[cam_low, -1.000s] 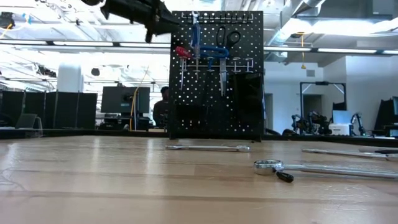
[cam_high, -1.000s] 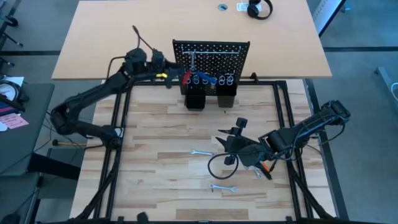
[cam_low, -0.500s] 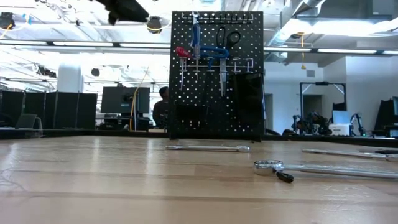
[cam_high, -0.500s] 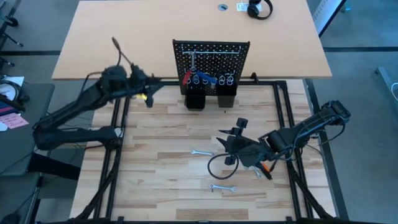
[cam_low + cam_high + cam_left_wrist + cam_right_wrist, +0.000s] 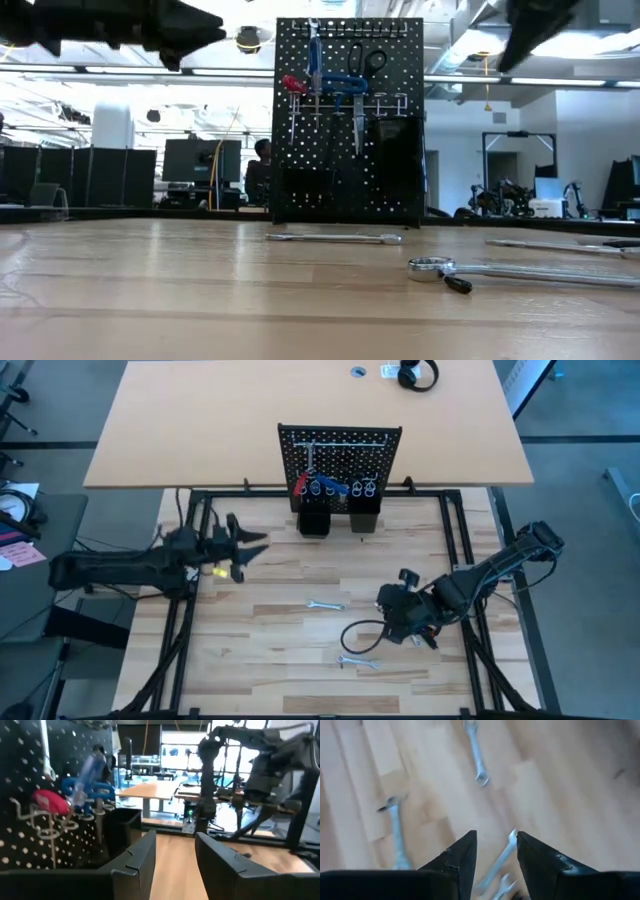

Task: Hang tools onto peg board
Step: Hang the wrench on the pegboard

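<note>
The peg board (image 5: 340, 448) stands upright at the table's far middle. A red-handled tool (image 5: 50, 802), blue-handled tools (image 5: 85, 790), a wrench and black scissors (image 5: 368, 62) hang on its hooks. Four silver wrenches lie flat on the table (image 5: 322, 605) (image 5: 357, 660) (image 5: 412, 638). An orange-and-black tool (image 5: 432, 640) lies by the right arm. My left gripper (image 5: 252, 548) hovers open at the table's left, pointing level toward the table's right. My right gripper (image 5: 384, 604) is open and tipped down above the wrenches, one of which (image 5: 500, 862) shows beyond its fingers.
Two black cups (image 5: 337, 520) stand at the board's base. A black cable loop (image 5: 362, 635) hangs from the right arm over the near wrenches. A black frame (image 5: 455, 540) runs around the wooden work surface. Bare wood (image 5: 260, 620) lies between the two arms.
My left gripper has drawn back from the peg board toward the table's left and near edge and has sunk, staying open. My right gripper has tipped downward and rolled over the wrenches, shifting a little toward the right edge. The tools have not moved.
</note>
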### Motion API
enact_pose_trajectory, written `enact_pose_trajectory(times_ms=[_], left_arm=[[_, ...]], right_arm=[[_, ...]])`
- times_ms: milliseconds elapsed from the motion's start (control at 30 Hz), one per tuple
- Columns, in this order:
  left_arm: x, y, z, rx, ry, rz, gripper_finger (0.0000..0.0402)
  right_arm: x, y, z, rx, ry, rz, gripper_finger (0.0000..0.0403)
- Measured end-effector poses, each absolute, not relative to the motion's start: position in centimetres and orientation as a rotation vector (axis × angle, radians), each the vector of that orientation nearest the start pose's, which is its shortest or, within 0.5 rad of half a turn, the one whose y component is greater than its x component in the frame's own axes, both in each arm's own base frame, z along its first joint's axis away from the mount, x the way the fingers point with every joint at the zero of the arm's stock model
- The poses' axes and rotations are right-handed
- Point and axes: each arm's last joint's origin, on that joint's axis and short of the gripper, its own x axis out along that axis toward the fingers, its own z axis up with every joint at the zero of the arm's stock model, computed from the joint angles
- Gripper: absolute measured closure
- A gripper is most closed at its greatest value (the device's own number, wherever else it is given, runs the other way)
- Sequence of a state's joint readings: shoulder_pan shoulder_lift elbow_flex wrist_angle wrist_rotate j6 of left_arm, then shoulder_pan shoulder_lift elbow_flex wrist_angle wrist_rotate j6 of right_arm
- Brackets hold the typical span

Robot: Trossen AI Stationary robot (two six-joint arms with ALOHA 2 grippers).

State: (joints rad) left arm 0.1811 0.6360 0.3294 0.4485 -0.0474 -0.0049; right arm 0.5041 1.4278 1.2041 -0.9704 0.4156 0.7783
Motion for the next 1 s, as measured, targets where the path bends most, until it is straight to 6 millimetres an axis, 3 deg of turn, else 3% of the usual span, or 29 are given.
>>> enact_pose_trajectory(times_ms=[133,300,500,600,833,1000], left_arm=[[16.3,2.1,23.8,0.022,-0.081,0.271,0.0272],[17.8,1.4,22.8,0.027,-0.032,0.25,0.0272],[19.2,0.8,21.6,0.082,0.071,0.213,0.0272],[19.8,0.5,20.8,0.111,0.12,0.195,0.0272],[20.3,0.5,20.0,0.108,0.162,0.192,0.0272],[20.4,0.5,19.9,0.099,0.168,0.191,0.0272]], right_arm=[[23.8,12.2,27.6,0.295,1.051,-0.343,0.0233],[23.6,11.3,24.4,0.422,1.129,-0.404,0.0174],[25.3,10.3,21.4,0.456,0.964,-0.295,0.0144],[27.3,9.9,20.5,0.396,0.872,-0.223,0.0143],[32.2,10.1,15.7,-0.032,0.756,-0.011,0.0143],[34.5,7.0,11.6,-0.001,0.784,-0.062,0.0143]])
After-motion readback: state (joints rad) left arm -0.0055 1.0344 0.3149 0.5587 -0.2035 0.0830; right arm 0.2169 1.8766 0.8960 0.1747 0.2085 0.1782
